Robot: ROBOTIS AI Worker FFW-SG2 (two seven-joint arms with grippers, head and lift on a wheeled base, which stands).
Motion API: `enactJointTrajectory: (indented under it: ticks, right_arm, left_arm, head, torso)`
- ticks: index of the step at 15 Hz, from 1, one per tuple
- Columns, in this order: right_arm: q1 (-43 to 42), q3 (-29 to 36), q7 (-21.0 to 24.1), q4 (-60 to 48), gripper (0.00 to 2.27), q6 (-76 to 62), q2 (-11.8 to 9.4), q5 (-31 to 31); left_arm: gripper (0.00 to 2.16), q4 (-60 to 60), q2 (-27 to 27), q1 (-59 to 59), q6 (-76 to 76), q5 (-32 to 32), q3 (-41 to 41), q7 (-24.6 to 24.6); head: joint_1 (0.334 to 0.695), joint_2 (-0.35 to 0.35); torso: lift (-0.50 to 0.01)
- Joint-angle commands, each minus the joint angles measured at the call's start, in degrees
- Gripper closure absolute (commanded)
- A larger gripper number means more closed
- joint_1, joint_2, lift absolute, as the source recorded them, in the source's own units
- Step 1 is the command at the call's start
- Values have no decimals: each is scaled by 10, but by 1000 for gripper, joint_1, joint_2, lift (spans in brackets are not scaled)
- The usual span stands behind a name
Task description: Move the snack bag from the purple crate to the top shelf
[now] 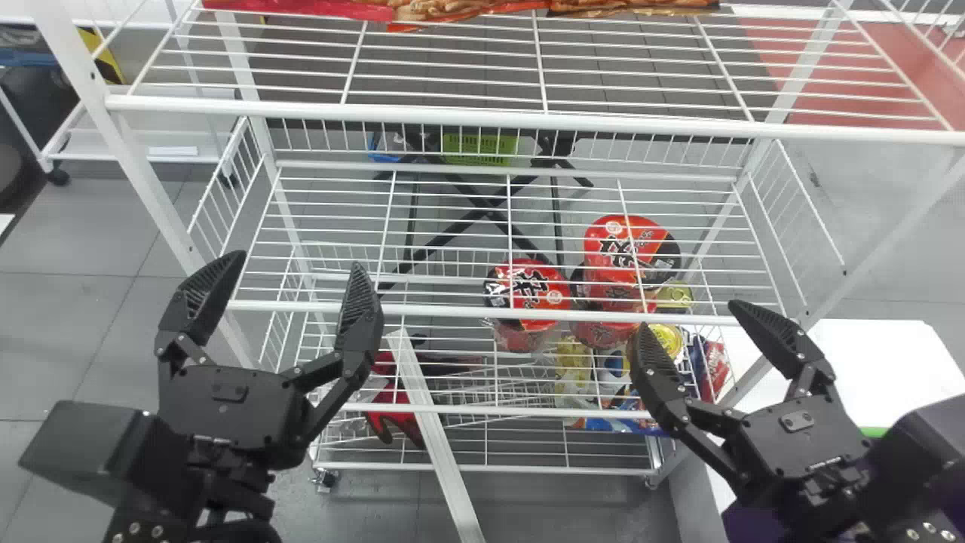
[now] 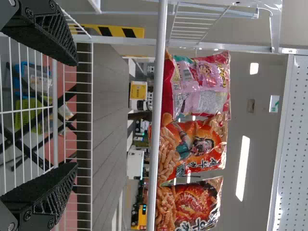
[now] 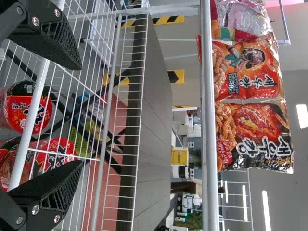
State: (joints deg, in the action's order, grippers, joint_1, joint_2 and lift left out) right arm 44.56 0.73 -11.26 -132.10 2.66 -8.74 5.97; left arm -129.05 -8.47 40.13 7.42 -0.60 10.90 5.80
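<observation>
In the head view my left gripper (image 1: pixel 292 265) stands open before the rack's left side, nothing between its fingers. My right gripper (image 1: pixel 692 318) is open and empty too, before the rack's right side. Purple surfaces, seemingly the purple crate (image 1: pixel 758 526), show partly beneath the right arm, its contents hidden. Snack bags (image 1: pixel 467 9) lie along the top shelf (image 1: pixel 482 115). Open fingers of the left gripper (image 2: pixel 74 114) and right gripper (image 3: pixel 80 115) also appear in their wrist views, apart from the pink snack bag (image 2: pixel 202 86) and the orange snack bag (image 3: pixel 248 70).
Red noodle cups (image 1: pixel 629 249) sit on the shelf below, toward the right. Lower down are more packets (image 1: pixel 577 369) and a red item (image 1: pixel 396 411). A slanting white bar (image 1: pixel 433 437) crosses the rack's front. A white table (image 1: pixel 874 354) stands at right.
</observation>
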Motion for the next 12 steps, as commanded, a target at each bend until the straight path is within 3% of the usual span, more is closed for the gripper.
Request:
enactJointTrajectory:
  ticks: [1, 12]
  right_arm:
    - [0, 1, 0, 0, 130, 1, -1, 0]
    - [-7, 5, -11, 4, 130, 3, -5, 2]
  left_arm:
    - [66, 0, -1, -1, 0, 0, 0, 0]
    - [66, 1, 0, 0, -2, 1, 0, 0]
  head:
    - [695, -49]
    - [695, -50]
  torso:
    - [-322]
    - [-366]
